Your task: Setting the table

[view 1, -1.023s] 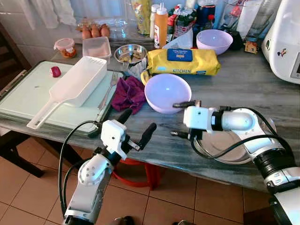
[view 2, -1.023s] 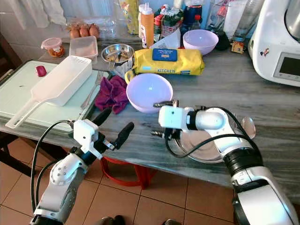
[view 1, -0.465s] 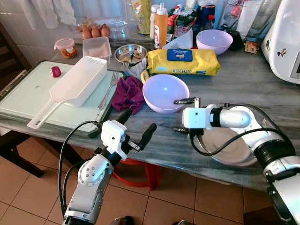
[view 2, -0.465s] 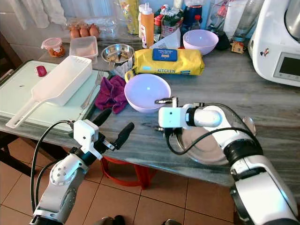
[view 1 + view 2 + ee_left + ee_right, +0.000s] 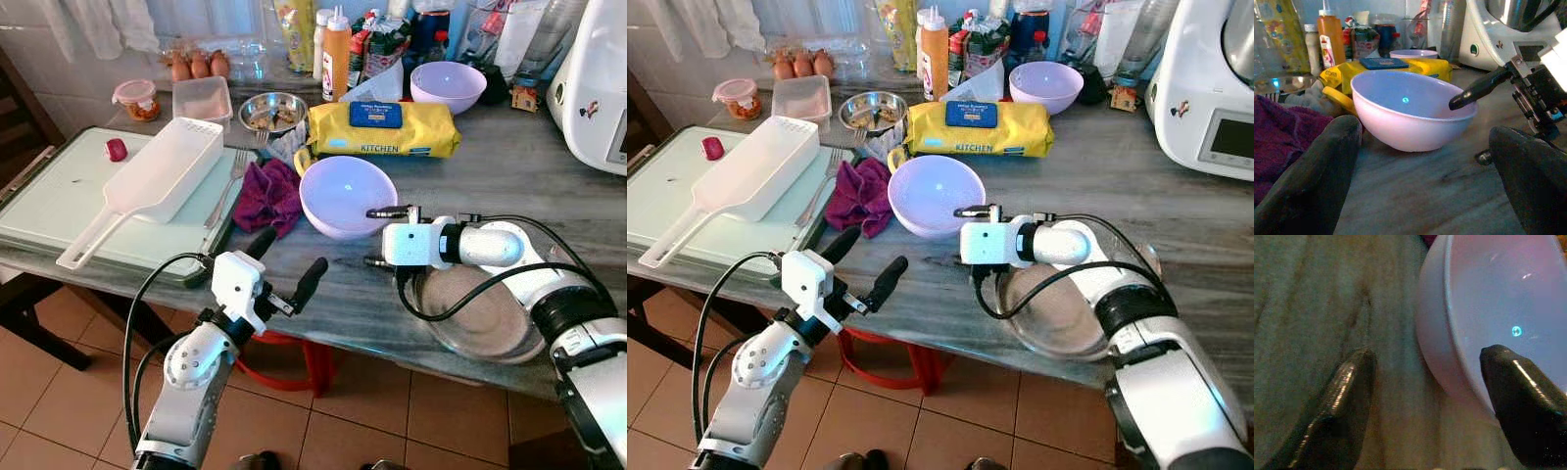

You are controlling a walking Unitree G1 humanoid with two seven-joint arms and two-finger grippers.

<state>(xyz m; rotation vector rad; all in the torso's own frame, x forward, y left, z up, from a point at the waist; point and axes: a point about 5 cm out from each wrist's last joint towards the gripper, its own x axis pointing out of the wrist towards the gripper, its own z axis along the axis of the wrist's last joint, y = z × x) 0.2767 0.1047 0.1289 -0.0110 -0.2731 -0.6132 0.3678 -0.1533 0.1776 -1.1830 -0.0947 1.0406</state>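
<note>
1. Since a second ago our right gripper (image 5: pixel 375 236) has pushed forward to the near lavender bowl (image 5: pixel 349 194); the bowl has hardly moved.
2. Right fingers spread, straddling the bowl's rim: one tip over the inside, one outside, clear of the wall. Not clamped.
3. Bowl sits on the grey counter (image 5: pixel 509 176), beside the purple cloth (image 5: pixel 268 194).
4. Metal plate (image 5: pixel 480 318) lies under our right forearm, near the counter's edge.
5. Left gripper (image 5: pixel 286 262) hovers at the counter edge, fingers apart, empty.
</note>
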